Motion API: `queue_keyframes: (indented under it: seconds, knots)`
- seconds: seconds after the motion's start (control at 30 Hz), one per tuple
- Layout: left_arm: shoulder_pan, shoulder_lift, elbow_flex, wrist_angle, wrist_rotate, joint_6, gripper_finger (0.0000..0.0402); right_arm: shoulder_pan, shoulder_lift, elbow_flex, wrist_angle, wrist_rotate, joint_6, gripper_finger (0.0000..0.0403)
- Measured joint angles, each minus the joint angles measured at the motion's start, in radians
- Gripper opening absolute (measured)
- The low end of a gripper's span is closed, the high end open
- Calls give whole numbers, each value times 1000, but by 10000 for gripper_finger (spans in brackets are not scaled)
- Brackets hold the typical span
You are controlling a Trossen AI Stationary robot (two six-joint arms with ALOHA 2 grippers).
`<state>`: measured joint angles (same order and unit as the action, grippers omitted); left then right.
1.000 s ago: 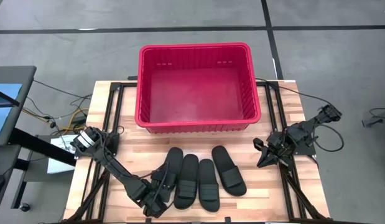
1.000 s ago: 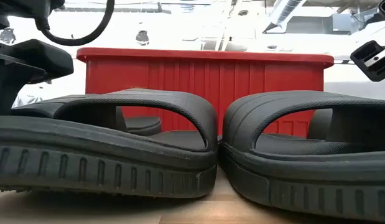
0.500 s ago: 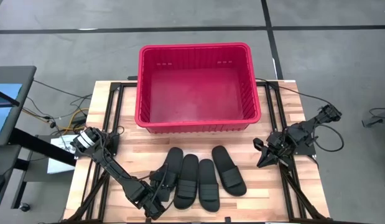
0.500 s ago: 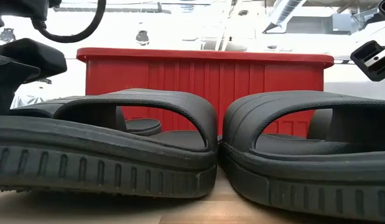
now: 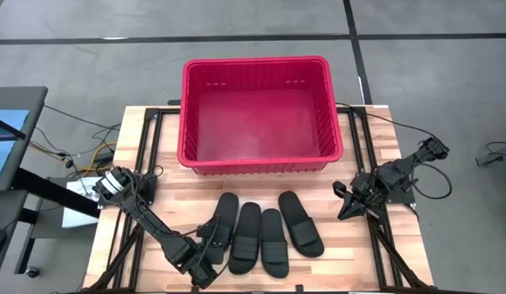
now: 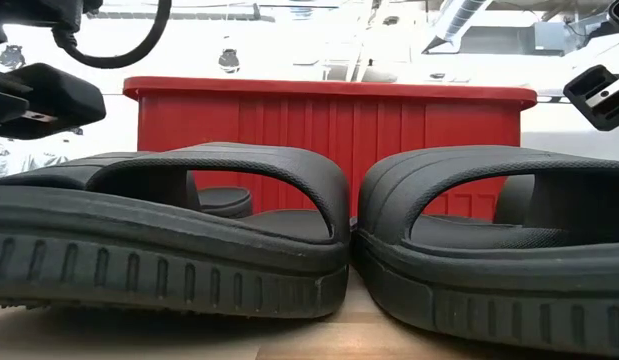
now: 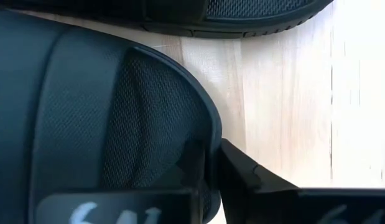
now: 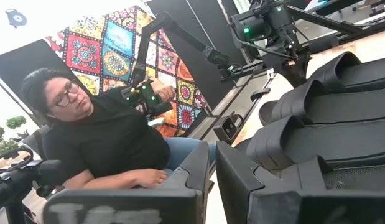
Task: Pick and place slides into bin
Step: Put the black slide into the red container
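Four slides (image 5: 265, 233) lie in a row on the table (image 5: 359, 253), just in front of the empty bin (image 5: 259, 155). Left gripper (image 5: 205, 260) is down at the leftmost slide (image 5: 222, 227), one finger (image 7: 260, 183) at its edge; jaws nearly closed. Right gripper (image 5: 345, 204) waits at the right, fingers nearly closed, holding nothing.

no readable text, labels or numbers

1. The bin (image 5: 261, 114), a red rectangular basket with slotted walls, stood upright and empty at the table's far edge.
2. Four black slides lay side by side, soles down, near the bin's front wall: leftmost (image 5: 222, 223), second (image 5: 245, 238), third (image 5: 274, 242), rightmost (image 5: 301, 223), angled slightly apart.
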<state>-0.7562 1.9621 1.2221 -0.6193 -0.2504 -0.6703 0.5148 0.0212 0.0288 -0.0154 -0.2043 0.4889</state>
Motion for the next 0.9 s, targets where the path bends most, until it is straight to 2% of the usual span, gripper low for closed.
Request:
queue_keyframes:
  seconds: [0.23, 0.53, 0.9]
  knots:
    - [-23, 3, 31, -39, -11, -46, 5, 0, 0, 0, 0, 0, 0, 21]
    - [-57, 11, 197, -203, -20, -79, 2, 0, 0, 0, 0, 0, 0, 21]
    - [-97, 8, 360, -319, -23, -92, 0, 0, 0, 0, 0, 0, 0, 21]
